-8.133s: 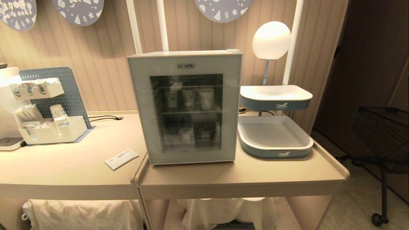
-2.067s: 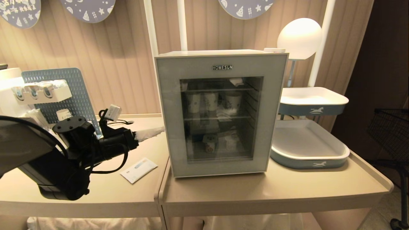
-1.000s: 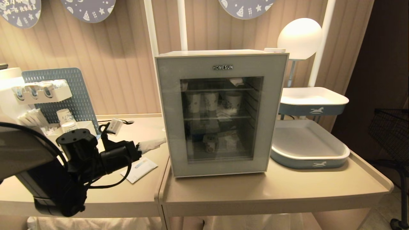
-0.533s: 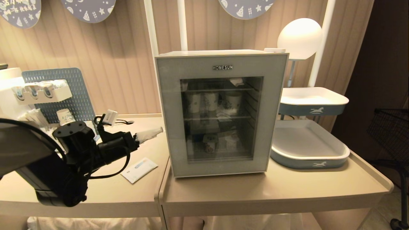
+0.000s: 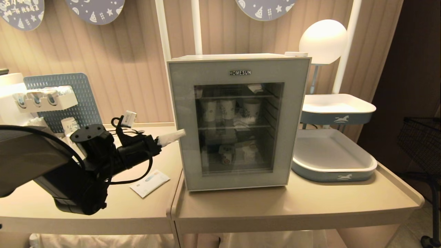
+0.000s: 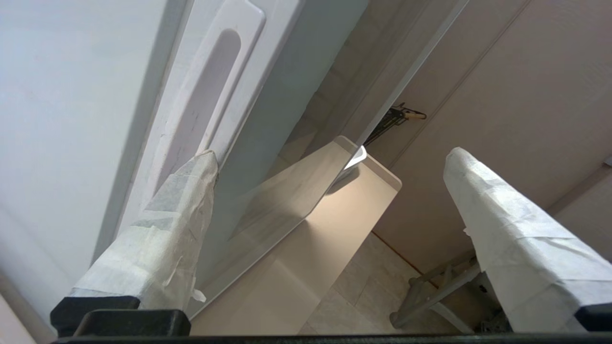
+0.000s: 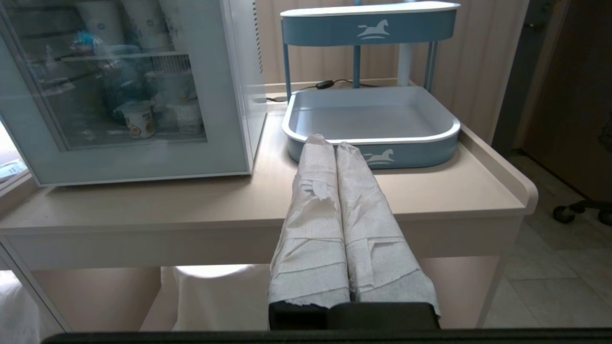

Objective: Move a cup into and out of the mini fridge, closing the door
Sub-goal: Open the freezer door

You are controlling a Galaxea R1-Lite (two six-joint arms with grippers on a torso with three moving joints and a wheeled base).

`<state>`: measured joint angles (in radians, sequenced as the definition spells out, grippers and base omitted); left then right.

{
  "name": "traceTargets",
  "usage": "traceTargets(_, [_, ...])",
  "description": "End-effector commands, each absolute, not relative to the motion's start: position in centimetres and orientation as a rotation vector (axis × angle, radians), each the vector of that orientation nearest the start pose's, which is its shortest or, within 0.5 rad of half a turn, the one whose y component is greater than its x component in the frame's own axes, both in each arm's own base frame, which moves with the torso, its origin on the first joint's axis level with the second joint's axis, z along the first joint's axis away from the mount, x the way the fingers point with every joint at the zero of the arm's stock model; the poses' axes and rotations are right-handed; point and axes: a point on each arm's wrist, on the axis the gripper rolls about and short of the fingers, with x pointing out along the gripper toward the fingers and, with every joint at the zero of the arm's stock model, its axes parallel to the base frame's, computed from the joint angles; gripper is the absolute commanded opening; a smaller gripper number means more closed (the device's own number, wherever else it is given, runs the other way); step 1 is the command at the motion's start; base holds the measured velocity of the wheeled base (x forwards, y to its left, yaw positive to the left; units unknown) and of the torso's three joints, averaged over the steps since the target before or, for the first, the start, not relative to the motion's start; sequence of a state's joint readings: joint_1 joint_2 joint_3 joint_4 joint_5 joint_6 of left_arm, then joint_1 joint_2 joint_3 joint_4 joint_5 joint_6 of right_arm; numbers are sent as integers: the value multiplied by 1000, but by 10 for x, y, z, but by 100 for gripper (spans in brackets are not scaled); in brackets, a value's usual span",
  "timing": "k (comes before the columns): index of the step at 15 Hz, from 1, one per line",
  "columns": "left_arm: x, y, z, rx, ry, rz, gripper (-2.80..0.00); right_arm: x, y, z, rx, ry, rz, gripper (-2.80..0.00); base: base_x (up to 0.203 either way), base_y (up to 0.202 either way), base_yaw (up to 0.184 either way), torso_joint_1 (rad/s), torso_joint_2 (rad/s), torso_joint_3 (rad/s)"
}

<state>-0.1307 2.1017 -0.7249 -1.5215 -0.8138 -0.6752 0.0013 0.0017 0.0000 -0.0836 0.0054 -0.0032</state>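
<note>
The white mini fridge stands on the counter with its glass-windowed door shut. Several paper cups show on the upper wire shelf behind the glass. My left gripper is open at the fridge's left side, about mid-height. In the left wrist view one taped fingertip sits at the end of the door's recessed side handle, and the other finger stands wide out in front of the door. My right gripper is shut and empty, low before the counter's front edge.
A blue two-tier tray stand sits right of the fridge, with a round lamp behind. On the left are a pegboard organiser holding cups and a paper packet. A black wire cart stands at the far right.
My left arm has reached right, bringing its fingertip from over the left table to the fridge door's left edge. The fridge door stays shut, and the right arm has come down.
</note>
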Motion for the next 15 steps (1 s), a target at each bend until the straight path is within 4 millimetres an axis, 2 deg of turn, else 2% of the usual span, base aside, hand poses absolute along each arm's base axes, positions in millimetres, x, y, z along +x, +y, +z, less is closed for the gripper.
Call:
traceTargets(1, [348,-67,116,-572,182,-969,0,-20,0,74,-3,-44,8,-280,0,0,0,0,0,0])
traceTargets(4, [343,-77,115,-573,200,-996,0,-20,0,74,-5,-45,8,-280,0,0,0,0,0,0])
traceTargets(11, [332,-81,112,-554,220,-1006,0,-20,0,74,-3,-44,8,-280,0,0,0,0,0,0])
traceTargets(15, [327,-70,108,-540,169,-819,0,-20,0,74,-5,-45,8,-280,0,0,0,0,0,0])
